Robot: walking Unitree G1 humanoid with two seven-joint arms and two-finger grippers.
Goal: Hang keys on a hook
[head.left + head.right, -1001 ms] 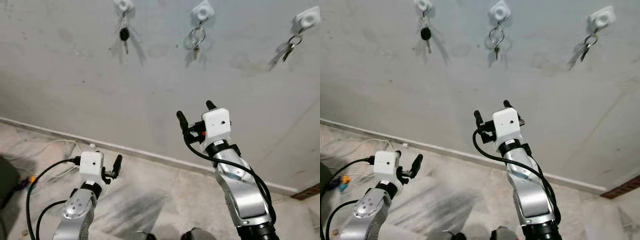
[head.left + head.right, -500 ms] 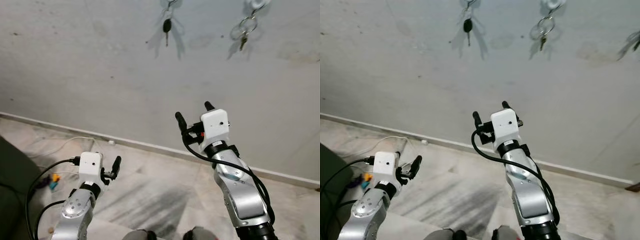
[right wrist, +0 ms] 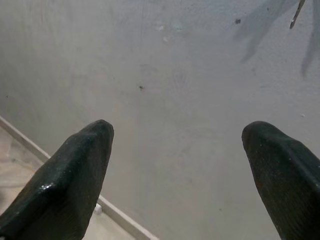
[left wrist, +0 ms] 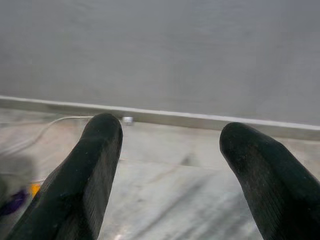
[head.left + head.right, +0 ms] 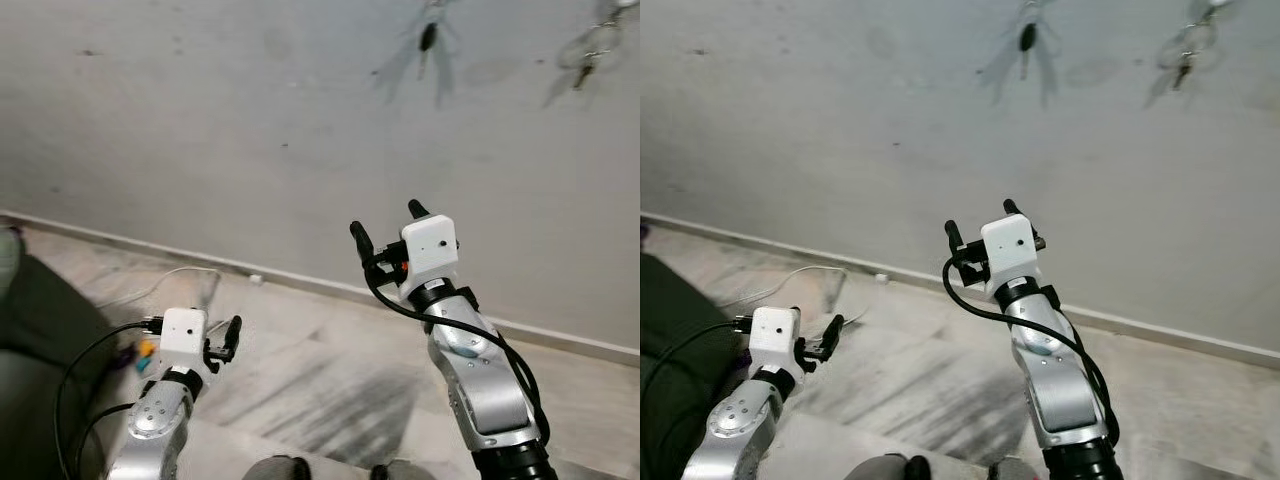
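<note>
A black-headed key [image 5: 427,38] hangs on the grey wall [image 5: 200,130] at the top of the head views. Right of it a ring of keys [image 5: 590,52] hangs too; the hooks are cut off by the picture's top edge. My right gripper [image 5: 387,220] is raised in front of the wall, well below the keys, open and holding nothing. The black key's tip [image 3: 296,14] shows at the corner of the right wrist view. My left gripper [image 4: 170,131] hangs low over the floor, open and holding nothing.
A pale skirting board [image 5: 300,283] runs along the foot of the wall above the marble floor [image 5: 320,370]. A white cable [image 5: 165,277] lies on the floor at the left. A dark bulky object [image 5: 40,330] and small coloured bits [image 5: 145,350] sit at the far left.
The camera has swung left: the keys have slid to the right in the picture and one set has left it. The dark object now shows more. Both grippers stay open.
</note>
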